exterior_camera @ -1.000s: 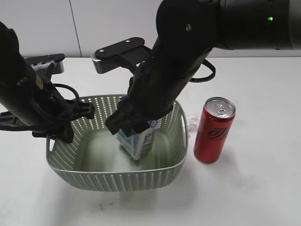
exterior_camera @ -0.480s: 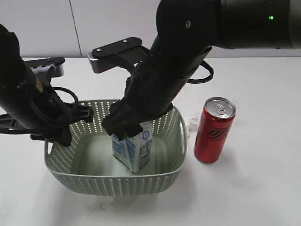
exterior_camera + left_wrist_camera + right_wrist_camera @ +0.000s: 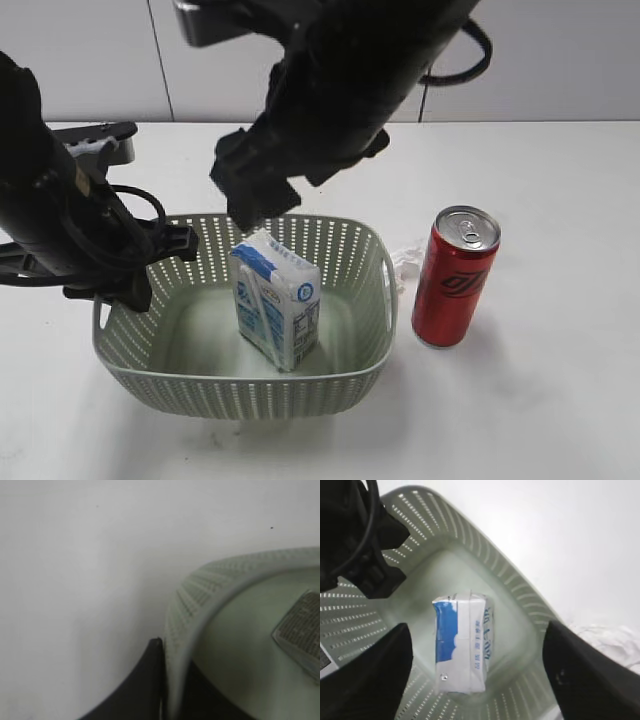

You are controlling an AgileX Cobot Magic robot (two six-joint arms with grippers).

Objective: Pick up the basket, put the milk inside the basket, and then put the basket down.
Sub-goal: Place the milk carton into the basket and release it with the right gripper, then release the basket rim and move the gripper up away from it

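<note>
The pale green basket (image 3: 250,385) is in the middle of the white table. My left gripper (image 3: 125,290) is shut on its left rim; the left wrist view shows the two dark fingers (image 3: 172,650) pinching the slotted wall (image 3: 200,595). The white-and-blue milk carton (image 3: 280,305) stands upright inside the basket, free of any gripper. My right gripper (image 3: 255,195) is open and empty, hovering above the carton. In the right wrist view the carton (image 3: 462,640) lies between the spread fingers (image 3: 476,645), well below them, with the basket wall (image 3: 485,555) around it.
A tall red soda can (image 3: 455,277) stands just right of the basket. A crumpled white scrap (image 3: 405,262) lies between can and basket and also shows in the right wrist view (image 3: 610,640). The left arm's cables hang over the basket's left corner.
My right gripper let go of the milk carton and rose straight up out of the basket. The carton now stands alone inside. The left gripper kept its hold on the rim.
</note>
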